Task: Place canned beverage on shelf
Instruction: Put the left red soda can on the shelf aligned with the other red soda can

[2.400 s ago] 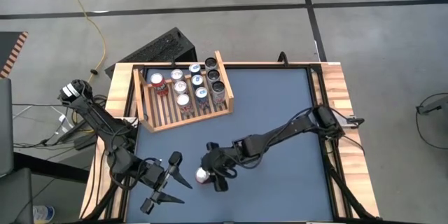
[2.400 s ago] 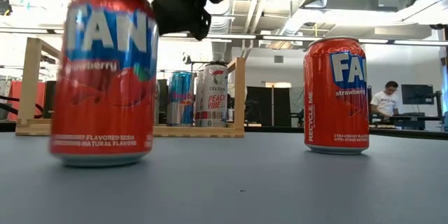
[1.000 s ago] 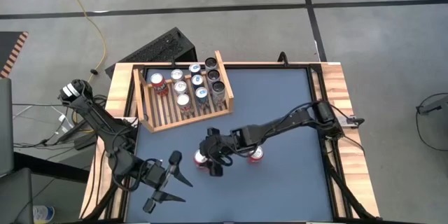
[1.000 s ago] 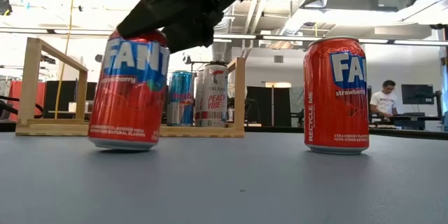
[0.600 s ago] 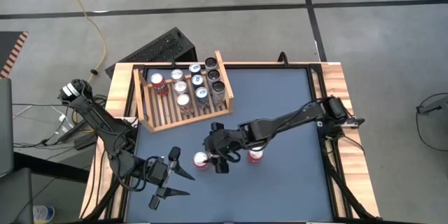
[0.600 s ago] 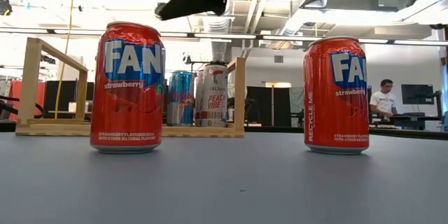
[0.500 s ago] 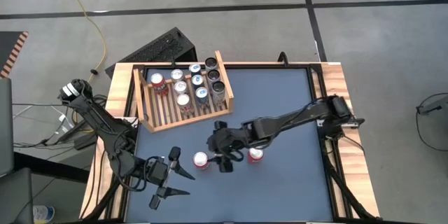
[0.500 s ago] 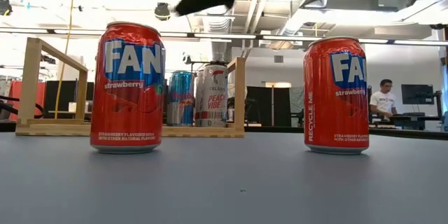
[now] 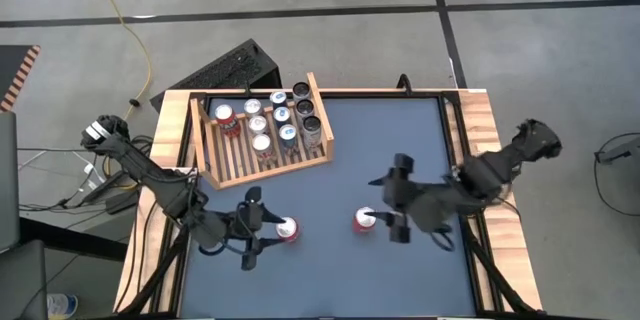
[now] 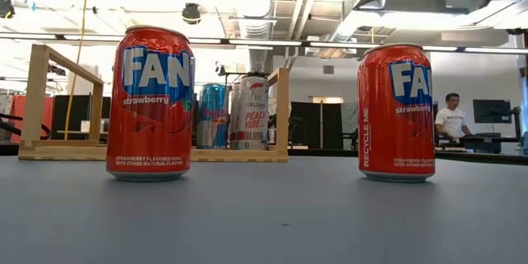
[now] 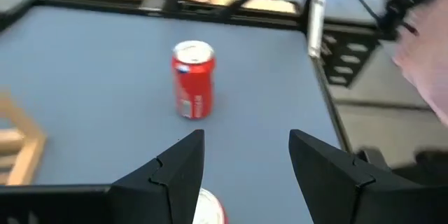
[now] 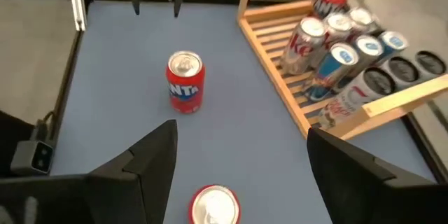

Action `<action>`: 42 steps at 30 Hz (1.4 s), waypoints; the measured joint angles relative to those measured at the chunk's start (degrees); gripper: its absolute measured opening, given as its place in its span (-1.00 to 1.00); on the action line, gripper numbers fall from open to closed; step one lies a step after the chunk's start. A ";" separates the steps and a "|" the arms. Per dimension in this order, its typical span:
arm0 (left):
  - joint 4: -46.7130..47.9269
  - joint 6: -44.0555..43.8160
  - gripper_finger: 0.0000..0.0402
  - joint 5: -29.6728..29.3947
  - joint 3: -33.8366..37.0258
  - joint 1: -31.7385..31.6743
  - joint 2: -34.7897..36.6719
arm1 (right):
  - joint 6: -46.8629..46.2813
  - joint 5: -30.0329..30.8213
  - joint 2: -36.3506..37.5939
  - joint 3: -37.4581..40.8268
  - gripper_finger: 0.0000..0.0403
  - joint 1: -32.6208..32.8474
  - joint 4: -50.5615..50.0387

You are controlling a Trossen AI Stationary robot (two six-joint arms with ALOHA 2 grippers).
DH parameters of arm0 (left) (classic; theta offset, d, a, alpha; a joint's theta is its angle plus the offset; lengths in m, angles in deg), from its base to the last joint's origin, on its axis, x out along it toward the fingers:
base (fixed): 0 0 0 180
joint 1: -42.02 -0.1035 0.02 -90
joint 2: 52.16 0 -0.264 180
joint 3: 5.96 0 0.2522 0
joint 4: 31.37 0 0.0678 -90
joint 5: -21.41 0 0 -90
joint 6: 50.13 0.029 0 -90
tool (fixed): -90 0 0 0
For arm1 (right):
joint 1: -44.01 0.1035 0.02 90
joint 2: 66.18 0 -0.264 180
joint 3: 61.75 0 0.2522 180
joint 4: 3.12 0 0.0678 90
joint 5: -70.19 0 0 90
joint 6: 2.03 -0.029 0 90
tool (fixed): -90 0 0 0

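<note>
Strawberry Fanta cans, left (image 9: 288,228) and right (image 9: 364,221), stood upright on blue table (image 9: 400,150), apart from shelf (image 9: 262,128). Left gripper (image 9: 254,227) half open beside left can, holding nothing. Right gripper (image 9: 397,200) spread wide, empty, beside right can.

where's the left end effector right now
In the high view, the open left end effector sits at the table's left-front, right beside the nearer red can.
</note>
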 joint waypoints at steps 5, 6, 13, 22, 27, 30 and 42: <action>0.04 8.01 -0.02 2.39 -0.07 -0.27 -0.74 | -3.91 7.18 0.82 0.00 0.44 6.45 -2.82; 0.21 8.15 -0.02 2.46 -0.07 -0.25 -1.10 | -4.39 7.74 0.74 0.00 0.45 7.34 -3.41; 4.43 8.09 -0.01 8.57 -1.88 -2.60 -2.96 | -8.77 8.41 -2.24 0.00 0.44 9.63 -7.84; 6.54 11.70 0.18 12.84 -7.84 -4.33 -4.53 | -14.09 7.53 -3.73 0.02 0.44 9.91 -12.53; 10.71 8.94 0.31 11.95 -9.03 -4.21 -7.45 | -14.55 7.24 -3.65 0.01 0.44 10.48 -12.84; 17.28 6.14 0.34 12.05 -12.35 -4.72 -10.58 | -14.55 7.20 -3.62 0.00 0.45 10.67 -12.78; 41.51 -8.69 0.35 14.49 -29.79 -11.29 -23.17 | -14.98 7.12 -3.60 0.00 0.44 10.67 -12.83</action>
